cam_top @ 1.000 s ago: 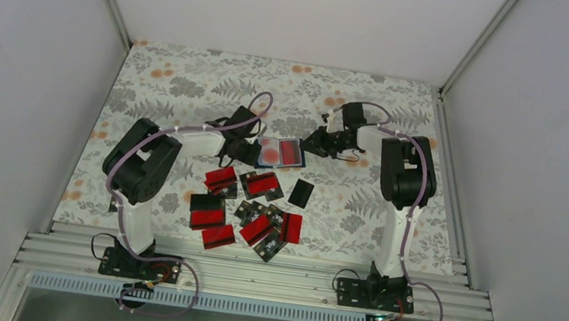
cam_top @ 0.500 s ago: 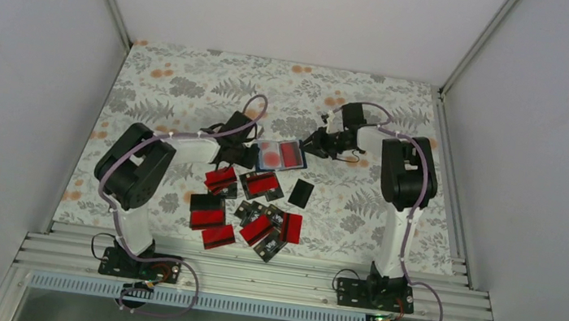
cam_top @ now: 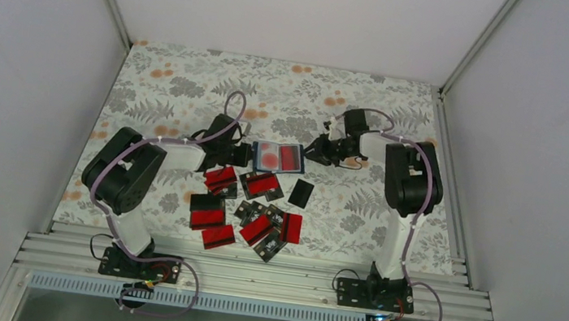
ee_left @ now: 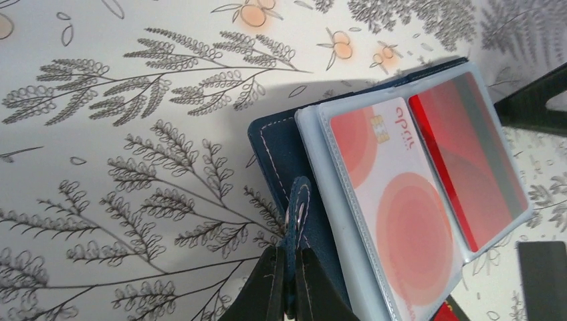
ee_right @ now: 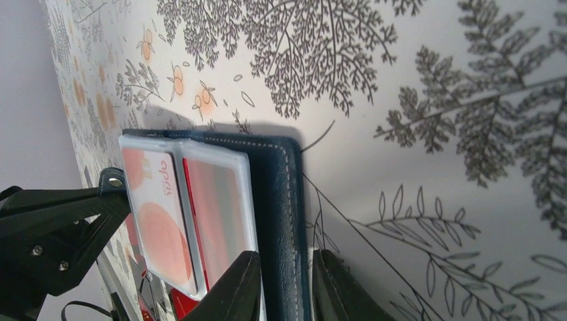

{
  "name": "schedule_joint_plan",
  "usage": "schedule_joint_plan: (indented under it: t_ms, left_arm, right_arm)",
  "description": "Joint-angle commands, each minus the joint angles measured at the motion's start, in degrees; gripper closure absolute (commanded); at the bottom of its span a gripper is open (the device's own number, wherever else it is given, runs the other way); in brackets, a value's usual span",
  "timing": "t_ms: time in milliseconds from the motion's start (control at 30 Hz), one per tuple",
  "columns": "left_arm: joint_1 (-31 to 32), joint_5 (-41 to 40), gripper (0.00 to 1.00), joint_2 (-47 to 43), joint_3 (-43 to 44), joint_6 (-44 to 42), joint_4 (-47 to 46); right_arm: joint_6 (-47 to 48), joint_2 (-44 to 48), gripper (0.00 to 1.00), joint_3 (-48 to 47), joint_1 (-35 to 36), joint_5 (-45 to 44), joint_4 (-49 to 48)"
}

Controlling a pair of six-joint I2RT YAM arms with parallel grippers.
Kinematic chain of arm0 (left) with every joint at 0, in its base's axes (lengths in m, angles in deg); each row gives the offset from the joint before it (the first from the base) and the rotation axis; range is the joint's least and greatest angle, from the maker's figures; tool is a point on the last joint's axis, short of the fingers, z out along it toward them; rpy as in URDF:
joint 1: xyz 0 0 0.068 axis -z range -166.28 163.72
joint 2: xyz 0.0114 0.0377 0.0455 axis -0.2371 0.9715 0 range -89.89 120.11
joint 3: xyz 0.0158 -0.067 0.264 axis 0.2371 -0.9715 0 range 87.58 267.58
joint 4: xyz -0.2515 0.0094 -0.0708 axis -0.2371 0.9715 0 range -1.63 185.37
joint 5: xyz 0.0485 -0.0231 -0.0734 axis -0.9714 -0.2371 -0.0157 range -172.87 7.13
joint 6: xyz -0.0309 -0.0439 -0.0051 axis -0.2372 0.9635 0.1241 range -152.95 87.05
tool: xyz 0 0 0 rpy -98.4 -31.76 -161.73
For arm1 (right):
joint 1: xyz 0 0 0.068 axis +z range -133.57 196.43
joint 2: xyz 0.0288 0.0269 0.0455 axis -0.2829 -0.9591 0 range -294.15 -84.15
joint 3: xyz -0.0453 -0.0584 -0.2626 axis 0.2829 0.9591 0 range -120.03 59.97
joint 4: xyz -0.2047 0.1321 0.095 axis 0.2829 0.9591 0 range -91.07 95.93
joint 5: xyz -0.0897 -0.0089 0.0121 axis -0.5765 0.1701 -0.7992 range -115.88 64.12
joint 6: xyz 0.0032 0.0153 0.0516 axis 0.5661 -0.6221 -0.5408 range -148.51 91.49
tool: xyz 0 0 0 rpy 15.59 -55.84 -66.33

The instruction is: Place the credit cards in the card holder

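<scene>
Black fingertips of left gripper point(ee_left: 289, 267) cut off by the lower edge of its wrist view; only the tips seen, pressed together on the stitched strap tab of the dark navy-blue folding card holder point(ee_left: 271, 150). Same cropping for right gripper point(ee_right: 286, 261): jaws slightly parted astride the holder's opposite cover edge, actual pinch on it impossible to judge. Both grips too small to read from overhead.

Holder lying open on floral-print table point(cam_top: 192, 84), between the two grippers, beyond the loose heap of red-and-black rectangular credit cards point(cam_top: 246, 209). Clear plastic sleeves inside, holding a pale card with red blots point(ee_left: 394, 221) and a red card point(ee_left: 468, 167) side by side.

White stitching, snap stud and the pale card's chip visible in wrist views only. Loose heap and lone plain black card point(cam_top: 302, 193) just beside it fully seen from above alone.
</scene>
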Motion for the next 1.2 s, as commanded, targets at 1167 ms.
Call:
schedule_joint_plan:
  t_ms: [1167]
  left_arm:
    - [-0.39, 13.50, 0.98, 4.24, -0.40, 2.01, -13.53]
  right_arm:
    - [-4.47, 6.79, 0.63, 1.69, 3.80, 13.08, -0.76]
